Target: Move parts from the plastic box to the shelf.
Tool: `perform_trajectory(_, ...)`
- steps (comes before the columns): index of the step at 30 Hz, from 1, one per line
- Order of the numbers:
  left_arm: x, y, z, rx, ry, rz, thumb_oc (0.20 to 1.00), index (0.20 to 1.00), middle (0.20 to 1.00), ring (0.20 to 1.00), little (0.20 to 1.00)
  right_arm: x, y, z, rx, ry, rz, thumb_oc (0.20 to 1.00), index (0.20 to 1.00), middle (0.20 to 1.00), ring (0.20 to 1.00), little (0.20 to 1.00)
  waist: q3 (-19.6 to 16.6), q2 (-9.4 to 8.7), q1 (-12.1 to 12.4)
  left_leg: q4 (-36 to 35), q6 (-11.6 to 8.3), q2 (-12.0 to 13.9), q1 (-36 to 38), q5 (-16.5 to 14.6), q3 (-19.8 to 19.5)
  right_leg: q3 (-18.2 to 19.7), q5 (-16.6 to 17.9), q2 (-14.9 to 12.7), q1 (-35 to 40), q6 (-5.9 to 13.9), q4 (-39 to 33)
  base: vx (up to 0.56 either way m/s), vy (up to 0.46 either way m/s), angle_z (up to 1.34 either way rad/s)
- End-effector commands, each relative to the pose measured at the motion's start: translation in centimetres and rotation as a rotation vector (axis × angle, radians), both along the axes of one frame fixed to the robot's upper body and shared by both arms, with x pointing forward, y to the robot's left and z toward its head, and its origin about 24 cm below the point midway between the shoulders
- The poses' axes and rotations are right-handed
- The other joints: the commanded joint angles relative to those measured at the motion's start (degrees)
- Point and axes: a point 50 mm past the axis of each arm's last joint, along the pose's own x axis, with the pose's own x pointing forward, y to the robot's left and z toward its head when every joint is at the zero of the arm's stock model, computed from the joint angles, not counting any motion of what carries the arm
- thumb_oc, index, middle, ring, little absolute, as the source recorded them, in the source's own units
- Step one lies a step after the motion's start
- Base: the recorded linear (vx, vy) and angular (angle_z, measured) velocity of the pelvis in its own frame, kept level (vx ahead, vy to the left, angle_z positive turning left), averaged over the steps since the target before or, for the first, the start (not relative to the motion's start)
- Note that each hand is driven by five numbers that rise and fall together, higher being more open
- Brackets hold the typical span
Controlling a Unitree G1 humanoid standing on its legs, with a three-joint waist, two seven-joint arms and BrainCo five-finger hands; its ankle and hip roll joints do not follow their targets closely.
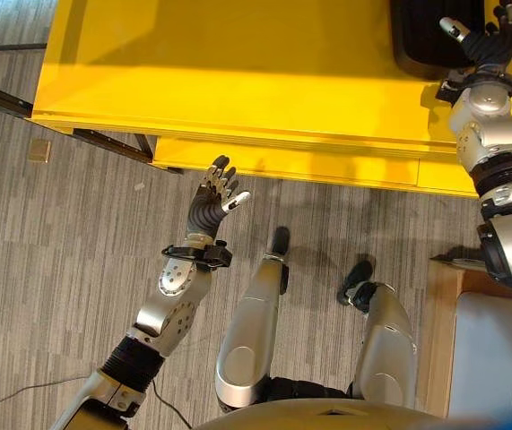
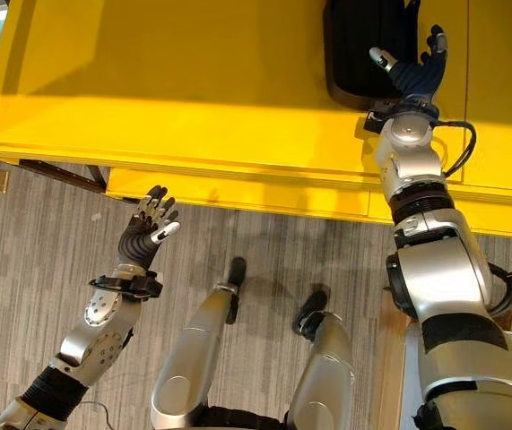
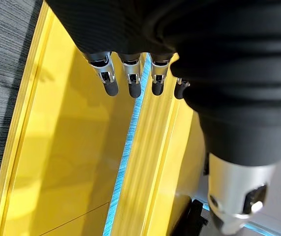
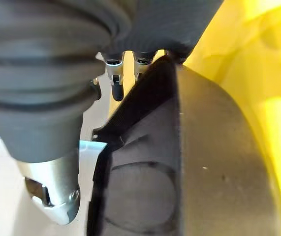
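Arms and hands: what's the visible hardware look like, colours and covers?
Both arms are silver-grey shells with black ribbed bands at the joints. The left hand and right hand each have a dark ribbed cover over the back and wrist, with silver fingers ending in dark tips. A black strap rings each wrist, and a thin black cable loops beside the right forearm.

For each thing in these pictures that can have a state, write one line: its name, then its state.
Left hand: open, fingers spread, raised over the floor just short of the shelf edge, holding nothing.
Right hand: open, fingers straight, reaching along the right side of the black part.
Black part: lying flat on the yellow shelf, not lifted.
Yellow shelf: top surface bare apart from the black part.
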Motion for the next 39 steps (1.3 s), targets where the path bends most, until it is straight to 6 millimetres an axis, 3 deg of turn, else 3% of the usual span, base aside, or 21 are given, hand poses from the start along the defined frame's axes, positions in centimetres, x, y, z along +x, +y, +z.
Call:
perform_trajectory(1,-0.5,0.4,1.0,-0.012,-0.064,0.018,1.000,1.000,1.000,1.000,1.000,0.1,-0.3,-1.5,0.035,0.034,0.009,1.000,1.000,1.000,1.000,1.000,-1.2,-0.42,1.5,2.2,-1.79,1.6,-1.9,-2.5,0.6,3.7,-5.0,0.5,6.4,4.24,2.6,0.00,0.000,0.00)
perform_trajectory(39,-0.5,0.7,0.7,-0.008,-0.056,0.033,1.000,1.000,1.000,1.000,1.000,0.9,3.1,-3.6,0.043,0.087,0.120,1.000,1.000,1.000,1.000,1.000,-1.2,-0.65,1.9,2.5,-1.63,1.6,-2.7,-2.5,0.4,3.7,-5.2,0.6,5.6,4.02,3.4,0.00,0.000,0.00)
